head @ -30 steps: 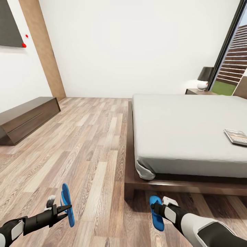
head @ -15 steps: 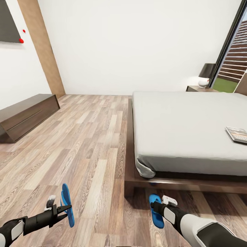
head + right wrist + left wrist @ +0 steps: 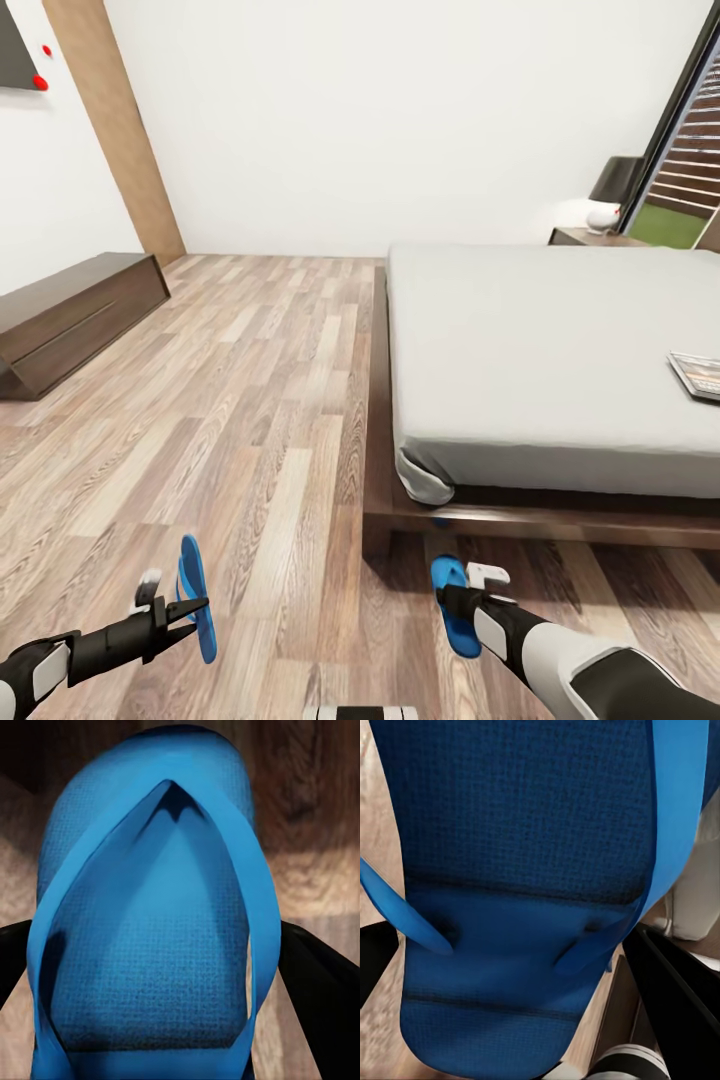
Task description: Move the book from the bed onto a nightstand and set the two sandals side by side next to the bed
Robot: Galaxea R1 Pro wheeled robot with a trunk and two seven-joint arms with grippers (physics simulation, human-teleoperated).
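Observation:
In the head view each gripper holds a bright blue sandal above the wood floor. My left gripper (image 3: 185,612) is shut on one sandal (image 3: 196,598), held on edge at the lower left. Shut on the other sandal (image 3: 455,605), my right gripper (image 3: 452,600) hangs just in front of the bed's near corner. The sandals show close up in the left wrist view (image 3: 525,892) and the right wrist view (image 3: 150,922). The bed (image 3: 540,350) fills the right side, with the book (image 3: 697,372) lying near its right edge. A nightstand (image 3: 590,237) stands behind the bed.
A long low dark bench (image 3: 70,320) stands against the left wall. A brown door panel (image 3: 115,130) rises in the back left corner. A black-shaded lamp (image 3: 612,190) sits on the nightstand by the dark-framed window (image 3: 680,130). Wood floor (image 3: 260,400) stretches left of the bed.
The whole view has shifted as the camera moved closer to the bed. Both grippers still hold their sandals in much the same pose.

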